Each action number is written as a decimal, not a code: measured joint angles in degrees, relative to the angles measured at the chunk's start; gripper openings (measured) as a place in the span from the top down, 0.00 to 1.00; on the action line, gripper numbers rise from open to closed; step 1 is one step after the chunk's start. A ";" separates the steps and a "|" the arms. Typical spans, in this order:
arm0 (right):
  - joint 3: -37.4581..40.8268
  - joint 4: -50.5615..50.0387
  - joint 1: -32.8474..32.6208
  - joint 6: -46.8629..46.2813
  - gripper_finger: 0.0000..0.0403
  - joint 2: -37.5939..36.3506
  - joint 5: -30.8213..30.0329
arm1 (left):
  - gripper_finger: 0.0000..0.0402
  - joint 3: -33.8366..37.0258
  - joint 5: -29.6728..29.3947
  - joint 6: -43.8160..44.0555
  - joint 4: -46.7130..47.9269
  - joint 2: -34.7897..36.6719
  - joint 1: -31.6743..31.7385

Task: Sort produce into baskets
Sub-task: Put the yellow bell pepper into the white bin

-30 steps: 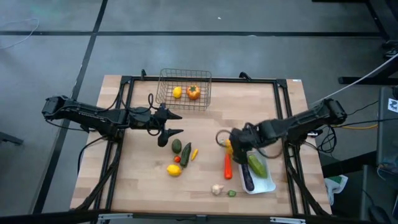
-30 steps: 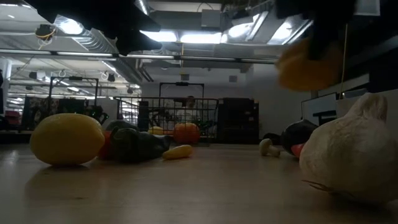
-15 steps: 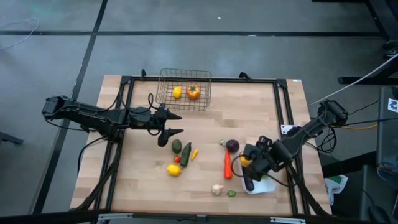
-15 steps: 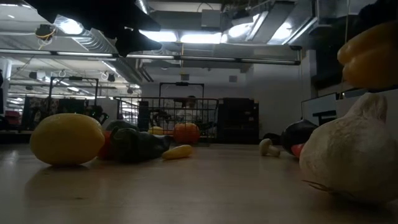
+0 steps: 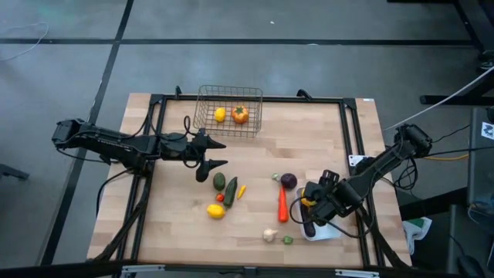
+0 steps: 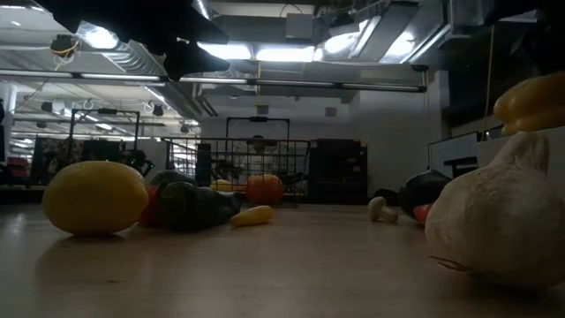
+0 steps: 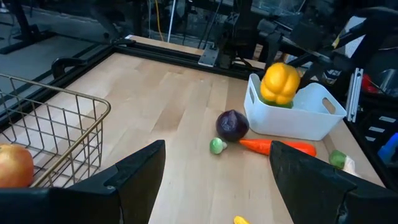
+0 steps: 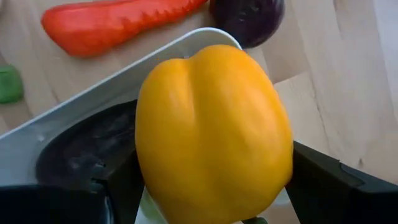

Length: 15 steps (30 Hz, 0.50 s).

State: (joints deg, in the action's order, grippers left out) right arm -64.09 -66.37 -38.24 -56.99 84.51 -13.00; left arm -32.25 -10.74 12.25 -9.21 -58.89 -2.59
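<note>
My right gripper [image 5: 312, 205] is shut on a yellow pepper [image 8: 211, 130], just above the white tray [image 5: 327, 230] at the table's near right. A dark eggplant [image 8: 81, 149] lies in the tray. My left gripper [image 5: 219, 154] is open and empty, left of centre, near the wire basket [image 5: 229, 123], which holds a lemon [image 5: 220, 115] and an orange tomato [image 5: 240, 114]. A carrot [image 5: 282, 205], a purple round vegetable [image 5: 288, 181] and a garlic [image 5: 268, 235] lie on the table left of the tray. My right gripper pinches the yellow pepper by its two opposite sides [image 8: 146, 168] between its two fingers [image 8: 323, 177]. The fingers slant down from the table's right side. The pepper is lifted clear, over the tray's left end [image 7: 256, 99].
A lemon [image 5: 216, 210], a green cucumber, a dark green avocado, a small red piece [image 5: 220, 198] and a small yellow piece [image 5: 241, 191] lie in a cluster below my left gripper. A small green piece [image 5: 287, 240] lies beside the garlic. A black frame [image 5: 351, 139] borders the table.
My right gripper has carried the yellow pepper toward the table's right and near edges, from beside the purple vegetable to over the tray, and has then come down a little. It has stayed shut on the pepper.
</note>
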 joint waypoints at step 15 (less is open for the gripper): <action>4.20 3.73 0.00 0.46 0.23 0.00 -0.50 | 0.29 0.00 -0.37 -0.15 0.00 0.00 0.00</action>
State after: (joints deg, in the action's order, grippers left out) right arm -59.90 -62.64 -38.24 -56.53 84.51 -13.50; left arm -32.25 -11.11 12.10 -9.21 -58.89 -2.59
